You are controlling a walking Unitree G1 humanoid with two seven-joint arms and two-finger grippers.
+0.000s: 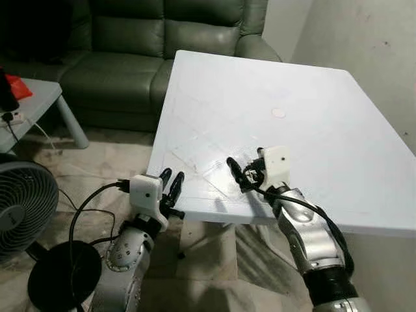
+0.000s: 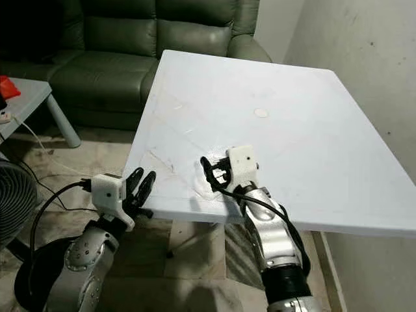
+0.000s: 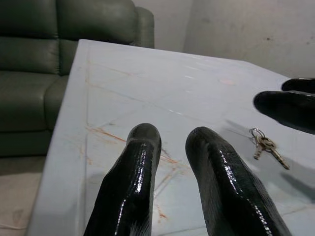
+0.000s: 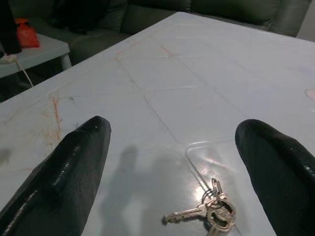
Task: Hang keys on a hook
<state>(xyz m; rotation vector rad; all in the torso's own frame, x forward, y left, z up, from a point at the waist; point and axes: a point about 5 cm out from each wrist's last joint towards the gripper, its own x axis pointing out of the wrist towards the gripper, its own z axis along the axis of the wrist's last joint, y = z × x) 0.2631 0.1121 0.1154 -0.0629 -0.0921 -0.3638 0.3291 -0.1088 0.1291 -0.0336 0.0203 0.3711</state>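
A small bunch of silver keys (image 4: 211,212) lies flat on the white table (image 1: 312,97), near its front edge. My right gripper (image 4: 172,132) hovers just over the table with its fingers spread wide and open, the keys on the tabletop between and below the tips. From the head view the right gripper (image 1: 243,174) sits over the table's front part. My left gripper (image 1: 171,183) is at the table's front left corner, off the edge, its fingers (image 3: 142,147) a narrow gap apart with nothing between them. The keys (image 3: 266,146) lie to its right.
A dark green sofa (image 1: 130,39) stands behind the table. A grey side table (image 1: 39,97) with a red object is at the left, and a black floor fan (image 1: 23,208) with cables stands on the floor below it. A pale wall (image 1: 377,39) runs along the right.
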